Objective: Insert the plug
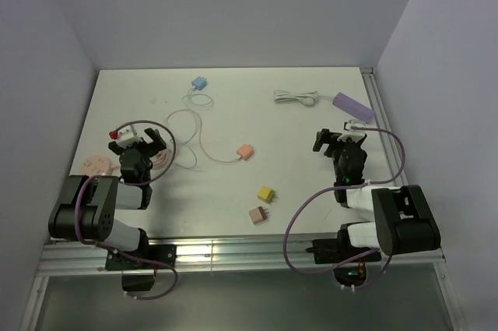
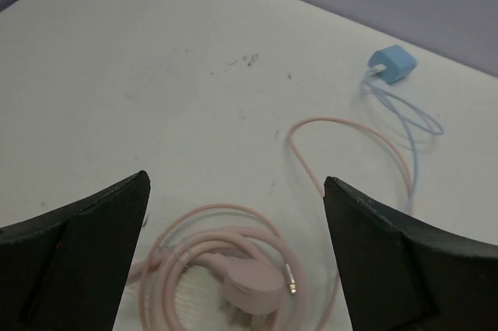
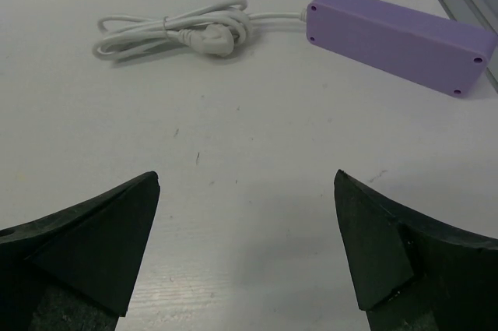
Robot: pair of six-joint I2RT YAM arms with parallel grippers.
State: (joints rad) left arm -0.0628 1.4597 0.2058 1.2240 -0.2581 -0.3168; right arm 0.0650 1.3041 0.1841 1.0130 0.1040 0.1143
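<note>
A purple power strip [image 1: 354, 105] lies at the back right with its white cord [image 1: 296, 97] bundled to its left. In the right wrist view the strip [image 3: 397, 39] and the white cord with its plug [image 3: 175, 29] lie ahead of my right gripper [image 3: 246, 177], which is open and empty. In the top view the right gripper [image 1: 340, 136] is just short of the strip. My left gripper [image 1: 146, 138] is open and empty over a coiled pink cable [image 1: 159, 158]. In the left wrist view the gripper [image 2: 235, 183] frames that coil and its pink plug [image 2: 253, 284].
A blue charger [image 1: 200, 82] with a thin cable lies at the back middle, also in the left wrist view [image 2: 391, 65]. A pink charger [image 1: 245, 151], a yellow plug [image 1: 266, 192] and a tan plug [image 1: 257, 215] lie mid-table. A pink disc [image 1: 97, 164] lies at the far left.
</note>
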